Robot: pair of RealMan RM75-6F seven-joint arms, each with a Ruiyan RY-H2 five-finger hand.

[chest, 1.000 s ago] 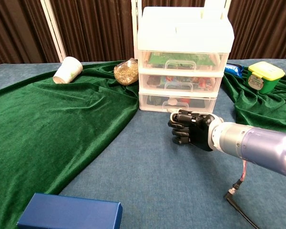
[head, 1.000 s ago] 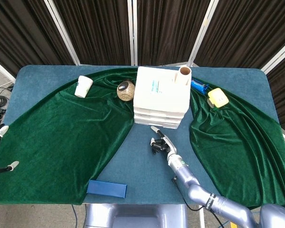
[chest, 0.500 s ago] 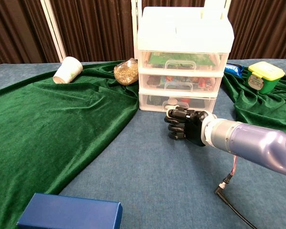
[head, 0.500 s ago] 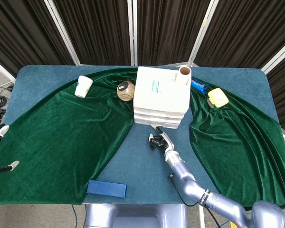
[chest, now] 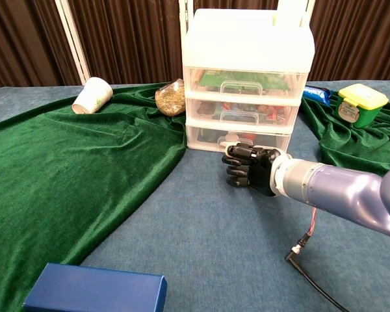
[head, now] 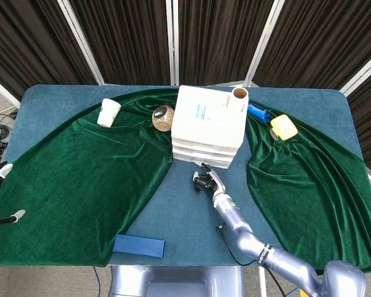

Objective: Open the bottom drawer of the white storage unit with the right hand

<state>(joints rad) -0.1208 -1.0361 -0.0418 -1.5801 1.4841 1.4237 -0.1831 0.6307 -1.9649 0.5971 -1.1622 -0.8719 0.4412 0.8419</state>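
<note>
The bottom drawer (chest: 239, 138) sits flush (nothing opened yet), with the right hand (chest: 250, 169) curled, empty, just before its handle.

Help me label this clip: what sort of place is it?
Probably a staged robot test setup: dark folding screens behind, a table draped in green velvet cloth, and scattered props around a white storage unit.

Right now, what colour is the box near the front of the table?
Dark blue box; clearest in the chest view.

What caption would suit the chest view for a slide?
Right hand, fingers curled, at the front of the bottom drawer of the white storage unit, drawer not yet pulled out.
</note>
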